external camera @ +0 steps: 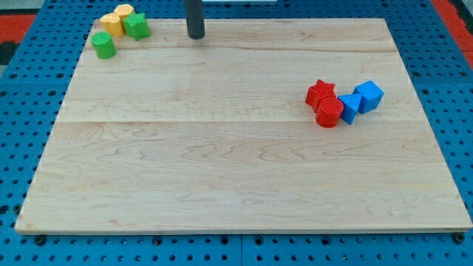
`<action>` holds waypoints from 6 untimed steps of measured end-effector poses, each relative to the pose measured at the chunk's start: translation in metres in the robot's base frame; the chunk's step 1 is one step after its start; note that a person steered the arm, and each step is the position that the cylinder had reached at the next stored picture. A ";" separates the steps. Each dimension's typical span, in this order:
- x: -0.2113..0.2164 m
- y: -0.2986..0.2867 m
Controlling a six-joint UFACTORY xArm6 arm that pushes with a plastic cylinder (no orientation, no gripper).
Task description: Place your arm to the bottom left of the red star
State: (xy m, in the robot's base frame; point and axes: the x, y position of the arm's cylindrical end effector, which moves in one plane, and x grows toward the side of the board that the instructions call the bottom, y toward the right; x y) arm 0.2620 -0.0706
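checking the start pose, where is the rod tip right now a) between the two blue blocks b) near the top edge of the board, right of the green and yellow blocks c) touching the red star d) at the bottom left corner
b: my tip sits near the board's top edge, just right of the green star and yellow blocks, far from the red star.

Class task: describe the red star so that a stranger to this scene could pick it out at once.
Look at the wooden board's right side, where four blocks huddle. The red star is the leftmost, touching the red cylinder below it. Only it is both red and pointed; the others are round or blue.
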 end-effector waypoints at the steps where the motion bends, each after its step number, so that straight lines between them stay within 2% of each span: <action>1: 0.040 0.001; 3: 0.081 -0.002; 4: 0.123 -0.014; 5: 0.179 0.032; 6: 0.196 0.114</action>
